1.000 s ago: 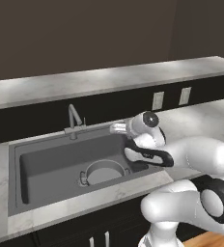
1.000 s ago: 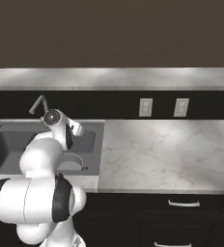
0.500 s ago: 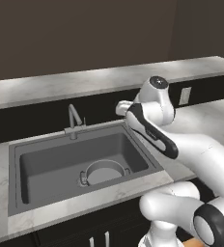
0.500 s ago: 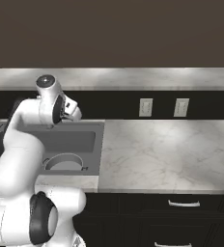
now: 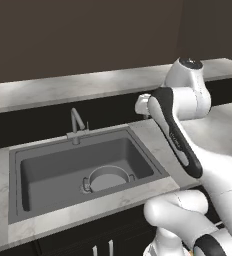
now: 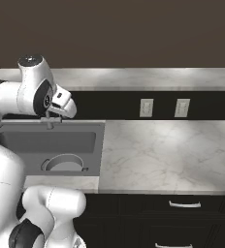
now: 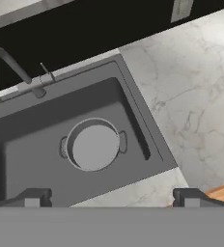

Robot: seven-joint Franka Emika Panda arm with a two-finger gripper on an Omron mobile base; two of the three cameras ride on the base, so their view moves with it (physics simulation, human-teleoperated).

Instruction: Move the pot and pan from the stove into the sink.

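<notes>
The grey pot (image 5: 107, 178) (image 6: 65, 163) (image 7: 93, 144) stands upright on the floor of the dark sink (image 5: 53, 170) (image 6: 51, 140) (image 7: 32, 144), toward its front right, with stub handles on its sides. My gripper (image 7: 111, 198) hangs high above the sink's right part, looking down on it, open with nothing between its fingertips (image 7: 34, 198). The hand (image 5: 143, 105) (image 6: 63, 102) is well clear of the pot. The curved faucet (image 5: 75, 120) (image 7: 7, 60) rises at the sink's back rim. The pan and the stove are out of view.
A marble counter (image 6: 158, 150) (image 7: 196, 87) stretches to the right of the sink. Two wall outlets (image 6: 145, 107) sit on the dark backsplash under a raised marble ledge (image 5: 63, 90). Dark drawers (image 6: 182, 213) run below the counter.
The arm has swung up from low over the sink's right side to high above it, carrying the open hand upward. The pot has stayed in the sink.
</notes>
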